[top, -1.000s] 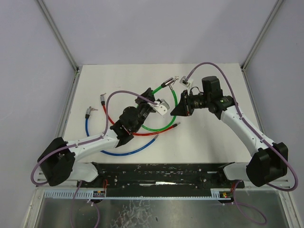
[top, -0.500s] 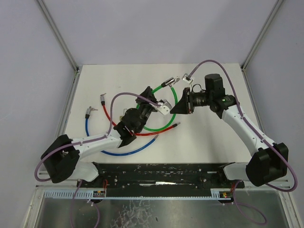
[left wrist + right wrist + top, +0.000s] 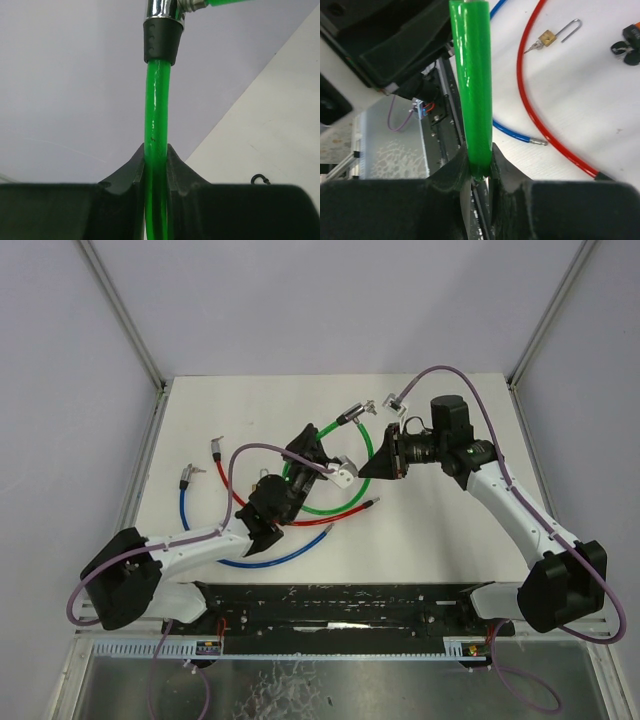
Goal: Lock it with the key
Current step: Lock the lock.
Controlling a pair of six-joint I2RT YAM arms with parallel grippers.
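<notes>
A green cable lock (image 3: 372, 443) loops across the middle of the table, its chrome lock head (image 3: 351, 415) at the far end. My left gripper (image 3: 316, 454) is shut on the green cable (image 3: 156, 115), which rises from the jaws to a black sleeve and the chrome head (image 3: 163, 11). My right gripper (image 3: 369, 470) is shut on another stretch of the green cable (image 3: 471, 75), close to the left one. A small silver piece (image 3: 386, 405) lies beside the lock head; I cannot tell if it is the key.
A red cable (image 3: 300, 522) and a blue cable (image 3: 262, 561) lie under the left arm, their heads at the left (image 3: 186, 474). The right wrist view shows a small brass padlock (image 3: 548, 37), black-headed keys (image 3: 626, 44) and the blue cable's metal tip (image 3: 538, 142).
Both grippers keep hold of the green cable. The left arm has pushed slightly forward and right, and the right gripper has stayed about where it was.
</notes>
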